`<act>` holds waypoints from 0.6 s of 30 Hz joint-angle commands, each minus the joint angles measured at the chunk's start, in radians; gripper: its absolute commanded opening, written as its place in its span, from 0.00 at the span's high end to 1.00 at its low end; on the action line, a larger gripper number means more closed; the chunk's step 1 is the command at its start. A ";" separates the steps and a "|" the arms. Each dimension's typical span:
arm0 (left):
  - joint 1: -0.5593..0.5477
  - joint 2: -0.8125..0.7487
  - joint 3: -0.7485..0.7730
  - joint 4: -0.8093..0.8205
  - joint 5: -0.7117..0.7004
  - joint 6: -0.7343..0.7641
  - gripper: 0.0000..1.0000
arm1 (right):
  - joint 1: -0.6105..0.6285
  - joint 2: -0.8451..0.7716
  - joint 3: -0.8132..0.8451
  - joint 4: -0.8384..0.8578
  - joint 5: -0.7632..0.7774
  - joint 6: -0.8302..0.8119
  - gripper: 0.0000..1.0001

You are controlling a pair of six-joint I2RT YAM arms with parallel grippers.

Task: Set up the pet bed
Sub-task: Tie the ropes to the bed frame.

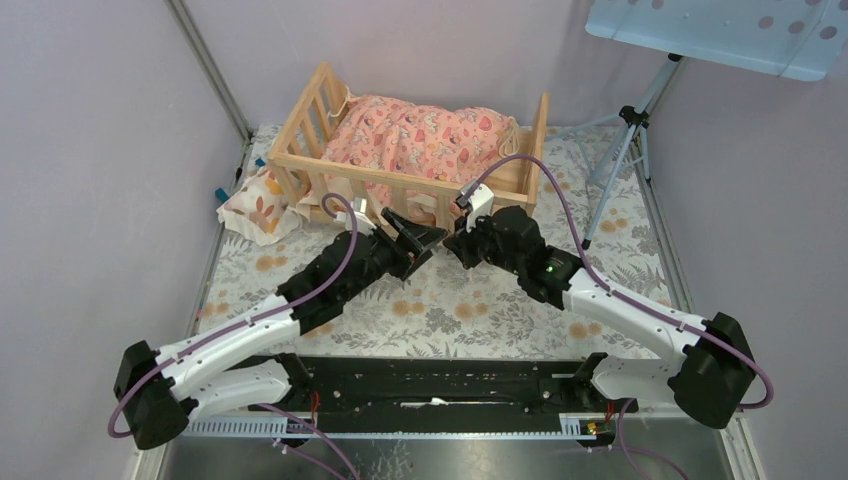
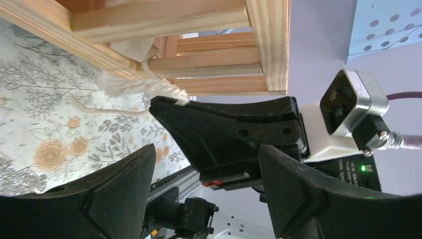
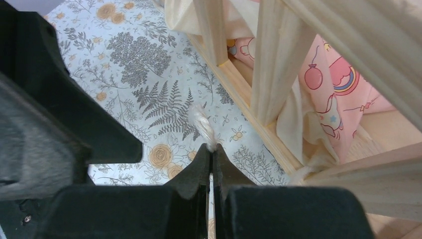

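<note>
The pet bed (image 1: 400, 181), a light wooden frame with slatted rails, stands at the back of the table with a pink patterned cushion (image 1: 420, 135) lying in it. My right gripper (image 1: 458, 245) is just in front of the near rail, shut on a cream cord (image 3: 201, 122) that runs from the cushion's edge at the rail (image 3: 271, 64). A frayed end of the cord sticks out past the fingertips. My left gripper (image 1: 425, 240) is open right beside the right one; between its fingers nothing is held, and the right fingers (image 2: 219, 129) and cord (image 2: 144, 88) lie beyond them.
A small cream pillow with orange leaves (image 1: 258, 205) lies on the floral cloth (image 1: 480, 300) left of the bed. A tripod (image 1: 625, 150) stands at the back right under a spotted light-blue panel (image 1: 720, 30). Lilac walls close in both sides.
</note>
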 commanded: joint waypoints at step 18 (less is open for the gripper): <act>0.000 0.113 -0.012 0.221 0.020 -0.173 0.35 | 0.001 -0.105 -0.107 0.119 -0.102 0.019 1.00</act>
